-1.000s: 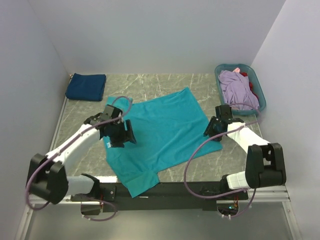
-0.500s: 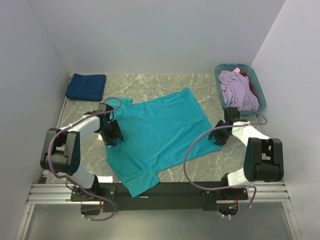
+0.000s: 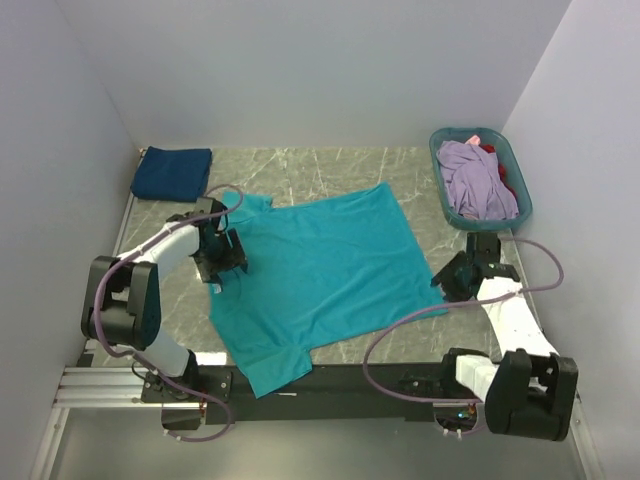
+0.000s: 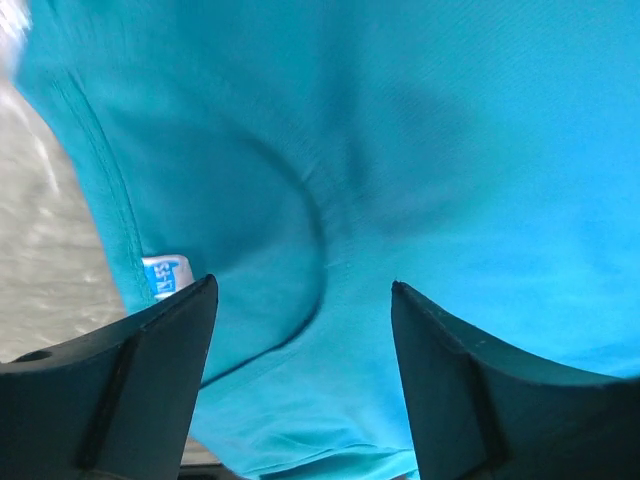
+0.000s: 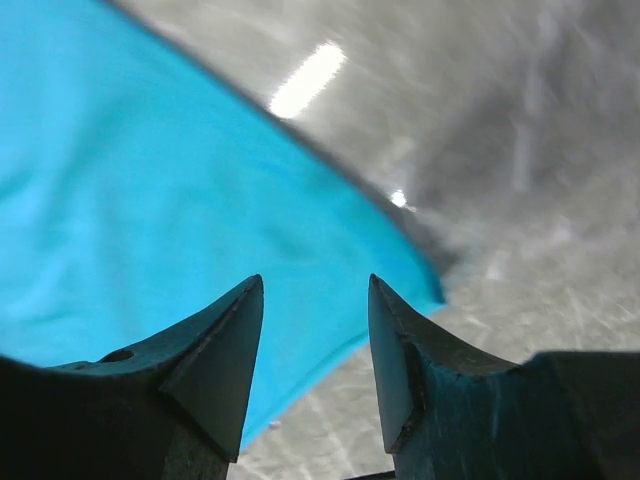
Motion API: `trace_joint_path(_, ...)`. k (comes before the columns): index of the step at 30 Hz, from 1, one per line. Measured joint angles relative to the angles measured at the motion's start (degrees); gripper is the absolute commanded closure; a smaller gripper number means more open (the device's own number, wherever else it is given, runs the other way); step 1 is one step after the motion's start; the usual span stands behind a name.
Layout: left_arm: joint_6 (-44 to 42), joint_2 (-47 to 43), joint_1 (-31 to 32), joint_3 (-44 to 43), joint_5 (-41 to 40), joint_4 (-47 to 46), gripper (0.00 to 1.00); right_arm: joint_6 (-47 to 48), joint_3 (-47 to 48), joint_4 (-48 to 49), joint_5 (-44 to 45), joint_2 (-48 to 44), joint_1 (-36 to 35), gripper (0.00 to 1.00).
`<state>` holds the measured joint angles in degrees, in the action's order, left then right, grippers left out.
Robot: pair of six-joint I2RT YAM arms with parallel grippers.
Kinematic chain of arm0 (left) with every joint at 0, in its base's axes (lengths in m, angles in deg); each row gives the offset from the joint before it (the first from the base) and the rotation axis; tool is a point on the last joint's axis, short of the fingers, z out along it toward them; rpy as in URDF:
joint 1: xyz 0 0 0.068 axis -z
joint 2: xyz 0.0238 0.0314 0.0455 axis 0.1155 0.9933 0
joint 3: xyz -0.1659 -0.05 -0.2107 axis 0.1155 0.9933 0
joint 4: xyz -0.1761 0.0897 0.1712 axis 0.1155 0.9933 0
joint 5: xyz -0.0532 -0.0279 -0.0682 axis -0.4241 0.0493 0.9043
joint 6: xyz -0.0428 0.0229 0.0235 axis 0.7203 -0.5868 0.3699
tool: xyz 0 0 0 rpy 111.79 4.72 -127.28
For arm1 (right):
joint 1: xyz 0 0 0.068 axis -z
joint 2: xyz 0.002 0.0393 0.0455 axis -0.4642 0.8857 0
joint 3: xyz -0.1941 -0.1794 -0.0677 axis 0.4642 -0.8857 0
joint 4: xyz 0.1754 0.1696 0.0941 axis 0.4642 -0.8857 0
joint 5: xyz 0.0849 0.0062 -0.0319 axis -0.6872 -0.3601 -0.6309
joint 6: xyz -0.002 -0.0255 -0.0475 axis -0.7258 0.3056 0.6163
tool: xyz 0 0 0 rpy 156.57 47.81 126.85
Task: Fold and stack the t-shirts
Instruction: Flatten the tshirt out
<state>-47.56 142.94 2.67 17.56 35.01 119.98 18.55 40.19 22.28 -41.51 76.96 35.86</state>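
Table top (image 3: 330, 165): grey-green marbled stone look, pale veins. Plain white walls close it in: far wall (image 3: 300, 70), left wall (image 3: 50, 150), right wall (image 3: 590, 150). Aluminium rail (image 3: 95, 383) runs along the near edge, with a black bar (image 3: 350, 378) on it. Dull grey floor (image 3: 320, 445) beyond. Light even and soft; one bright glare streak (image 5: 305, 80) on the stone in the right wrist view.

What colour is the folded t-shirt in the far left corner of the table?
Navy blue, plain; the folded t-shirt shows best in the top external view.
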Motion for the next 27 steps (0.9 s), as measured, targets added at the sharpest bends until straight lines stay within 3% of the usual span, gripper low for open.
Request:
trace_joint_path(5,-0.68,-0.57,0.0,-8.09,-2.1,1.01,0.25,1.18,9.79,2.49,-0.5,1.77,-5.7,0.53)
trace_joint_path(7,-0.79,-0.5,0.0,-11.32,-2.36,0.39,0.27,2.25,16.48,5.4,-0.44,7.23,-10.16,0.59)
trace_joint_path(11,-0.83,1.62,0.37,-16.26,-2.32,-1.49,0.29,4.33,30.4,11.93,-1.81,21.59,-17.07,0.61)
trace_joint_path(16,-0.83,8.92,2.27,-18.4,-1.95,-3.37,0.29,5.44,39.85,16.81,-3.93,37.05,-18.82,0.61)
trace_joint_path(21,-0.81,14.67,2.84,-18.4,-2.19,-3.32,0.3,5.97,42.27,17.81,-4.52,47.23,-18.69,0.61)
trace_joint_path(27,-0.74,17.4,2.71,-18.62,-3.37,-3.58,0.3,5.92,40.7,18.25,-4.07,50.64,-17.49,0.61)
